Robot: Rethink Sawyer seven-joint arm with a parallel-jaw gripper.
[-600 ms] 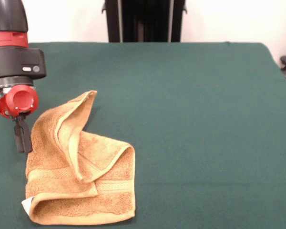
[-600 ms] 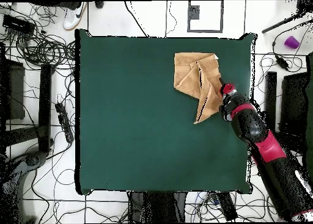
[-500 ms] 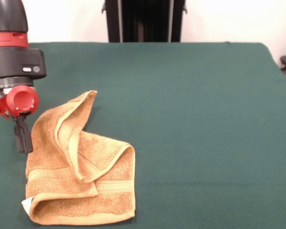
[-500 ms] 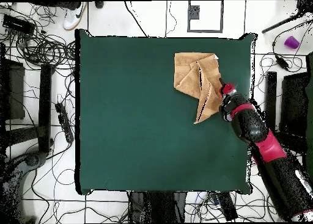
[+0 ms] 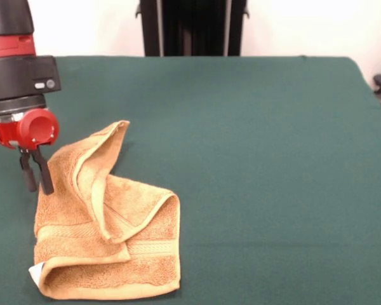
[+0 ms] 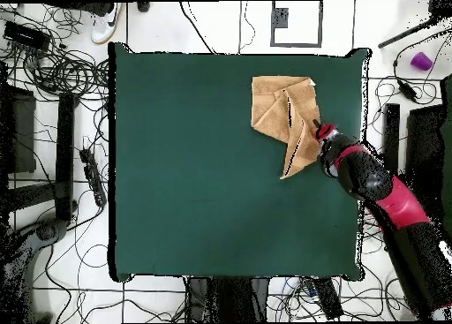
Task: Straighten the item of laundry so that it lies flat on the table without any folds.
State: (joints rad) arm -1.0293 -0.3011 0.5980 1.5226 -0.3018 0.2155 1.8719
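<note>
The golden-orange towel (image 5: 108, 222) lies crumpled near the table's front left, with one end folded over and a flap raised toward the back. Its white tag (image 5: 35, 273) shows at the front left corner. In the overhead view the towel (image 6: 282, 117) is at the upper right of the green table (image 6: 203, 179). My gripper (image 5: 37, 183) hangs just left of the towel's left edge, with its fingers slightly apart and nothing between them. The tips are close above the table (image 5: 254, 159). In the overhead view the gripper (image 6: 318, 126) is at the towel's right edge.
A black upright (image 5: 190, 28) stands at the table's far side. Cables (image 6: 53, 64) cover the floor around the table, and a purple object (image 6: 421, 62) lies beyond the right edge. The table edge (image 6: 364, 144) is close to the gripper.
The gripper has shifted slightly toward the towel's edge and risen a little. Its fingers, together before, now stand apart. The towel has not moved.
</note>
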